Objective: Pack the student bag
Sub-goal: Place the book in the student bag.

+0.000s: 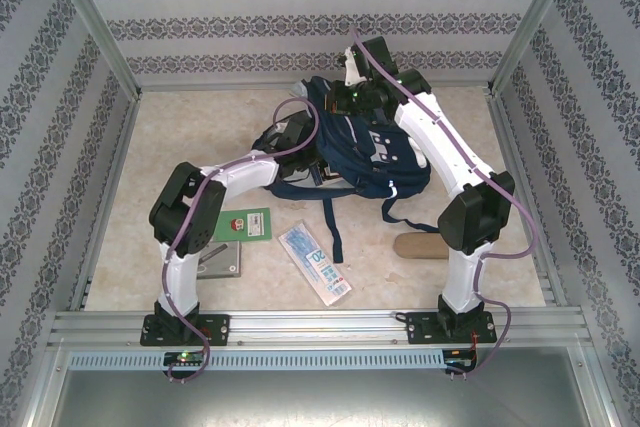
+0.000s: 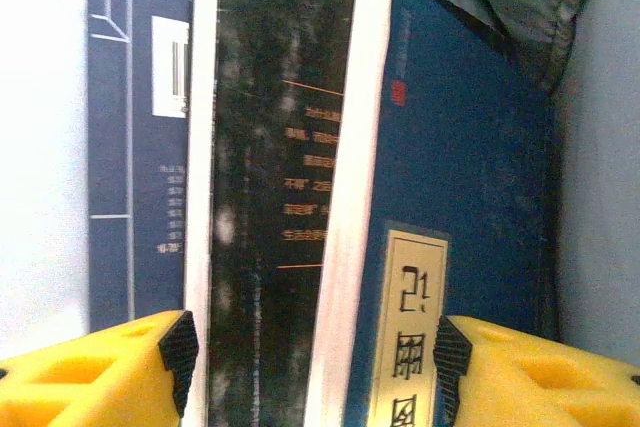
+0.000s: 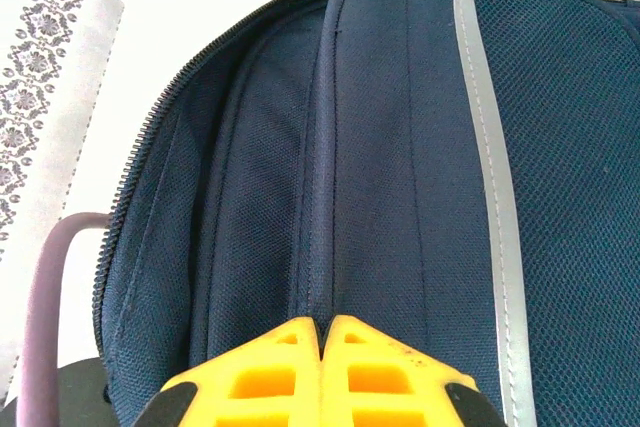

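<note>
Left gripper (image 2: 315, 355), open, reaches over books (image 2: 470, 177); right gripper (image 3: 322, 329), arm arched forward, pinches student bag (image 3: 400, 147).

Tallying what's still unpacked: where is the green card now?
Top view: the green card lies on the table left of centre, on the near side of the navy backpack, just left of the blue-and-white packet.

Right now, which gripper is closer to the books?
Left. The left gripper sits open around the books; the right gripper is away, pinching the bag.
</note>
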Controlling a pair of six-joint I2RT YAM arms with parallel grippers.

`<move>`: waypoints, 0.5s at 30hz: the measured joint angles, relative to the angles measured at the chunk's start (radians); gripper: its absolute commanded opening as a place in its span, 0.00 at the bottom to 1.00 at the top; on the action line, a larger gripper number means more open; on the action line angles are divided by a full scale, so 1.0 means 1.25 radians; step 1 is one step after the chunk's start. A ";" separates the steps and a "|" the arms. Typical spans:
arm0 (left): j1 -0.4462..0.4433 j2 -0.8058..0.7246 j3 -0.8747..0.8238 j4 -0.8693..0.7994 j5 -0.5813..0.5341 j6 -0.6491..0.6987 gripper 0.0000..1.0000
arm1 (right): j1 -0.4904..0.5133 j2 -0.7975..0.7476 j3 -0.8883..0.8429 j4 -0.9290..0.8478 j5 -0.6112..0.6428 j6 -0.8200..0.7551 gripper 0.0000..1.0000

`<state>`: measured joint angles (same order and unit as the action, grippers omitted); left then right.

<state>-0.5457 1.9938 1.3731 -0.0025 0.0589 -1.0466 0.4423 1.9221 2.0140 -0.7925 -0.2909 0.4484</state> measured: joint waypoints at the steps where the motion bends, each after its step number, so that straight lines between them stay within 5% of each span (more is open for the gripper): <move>1: 0.001 -0.010 -0.016 0.007 0.000 0.006 0.64 | 0.000 -0.001 -0.005 0.003 -0.003 0.001 0.00; 11: 0.035 -0.029 -0.038 -0.074 -0.025 0.022 0.17 | 0.001 -0.013 -0.035 0.026 -0.016 0.003 0.00; 15: 0.049 0.009 -0.013 -0.098 -0.028 0.024 0.12 | 0.001 -0.018 -0.045 0.031 -0.020 0.008 0.00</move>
<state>-0.4843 2.0048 1.3563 -0.1249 0.0238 -1.0168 0.4431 1.8992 1.9579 -0.7536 -0.3161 0.4583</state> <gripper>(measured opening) 0.139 0.041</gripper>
